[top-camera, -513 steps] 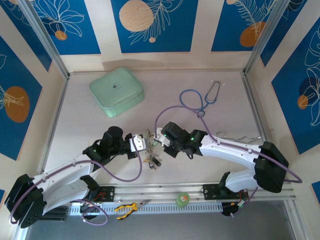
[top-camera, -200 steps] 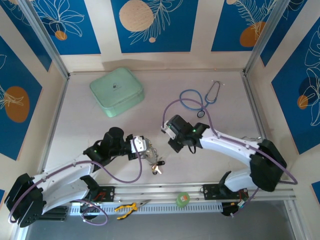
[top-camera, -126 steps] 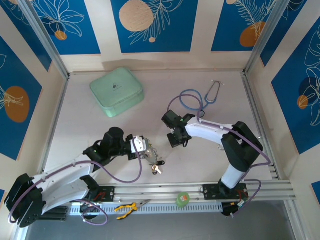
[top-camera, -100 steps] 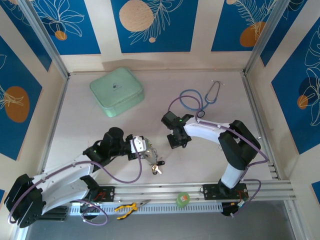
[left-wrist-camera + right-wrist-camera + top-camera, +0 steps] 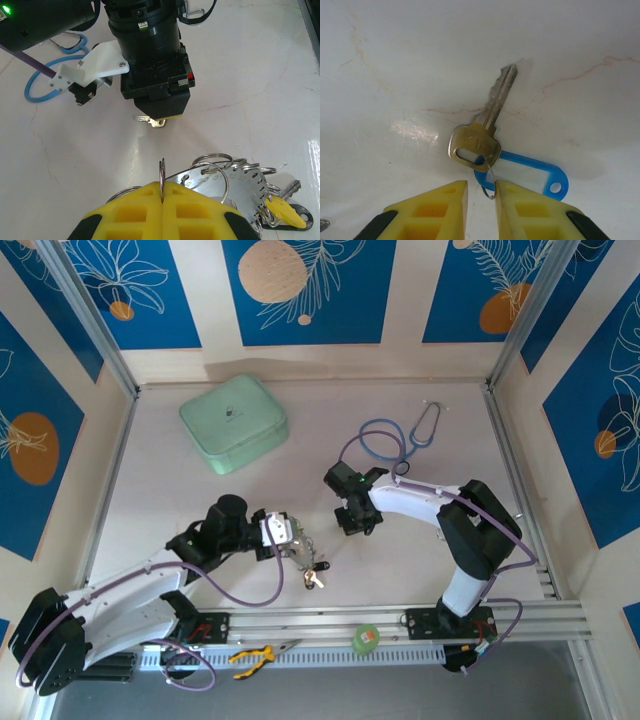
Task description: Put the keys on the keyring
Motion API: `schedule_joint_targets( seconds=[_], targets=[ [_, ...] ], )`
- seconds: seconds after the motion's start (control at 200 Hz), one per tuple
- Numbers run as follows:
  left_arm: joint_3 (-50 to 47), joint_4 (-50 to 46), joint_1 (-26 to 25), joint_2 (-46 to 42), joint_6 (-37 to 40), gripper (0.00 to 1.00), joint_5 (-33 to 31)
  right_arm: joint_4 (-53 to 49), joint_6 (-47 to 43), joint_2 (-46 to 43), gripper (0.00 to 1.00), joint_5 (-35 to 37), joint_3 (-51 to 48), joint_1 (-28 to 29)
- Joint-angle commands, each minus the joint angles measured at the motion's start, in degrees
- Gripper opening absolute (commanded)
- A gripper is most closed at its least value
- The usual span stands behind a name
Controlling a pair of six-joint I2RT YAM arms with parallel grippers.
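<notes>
The right gripper, yellow jaws slightly parted, hung over a brass key with a blue plastic tag, flat on the marbled table. The left gripper pinched the scalloped silvery keyring by a wire loop.

The key is brassy metal, its tag blue plastic, the keyring shiny steel, the table glossy

case back-left on table. stethoscope back, right of centre. keyring front-centre at left gripper tip, keys bunched just in front of it. loose key flat on table under right gripper, right of and behind keyring. pliers, tape roll on front rail.
</notes>
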Motion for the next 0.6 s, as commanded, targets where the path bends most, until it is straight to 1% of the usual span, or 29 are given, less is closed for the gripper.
schedule_joint_targets(
  seconds=[0.0,0.315,0.595],
  targets=[
    [-0.54,0.17,0.19,-0.7,0.61,0.0,-0.12,-1.62,0.98,0.25,0.22,-1.9,1.11,-0.27],
    [-0.5,0.08,0.21,-0.7,0.61,0.0,-0.12,-1.41,1.09,0.69,0.16,-2.66,1.27,-0.29],
    [-0.53,0.08,0.16,-0.73,0.74,0.0,-0.27,-1.91,1.1,1.55,0.13,-1.85,1.71,-0.62]
  ],
)
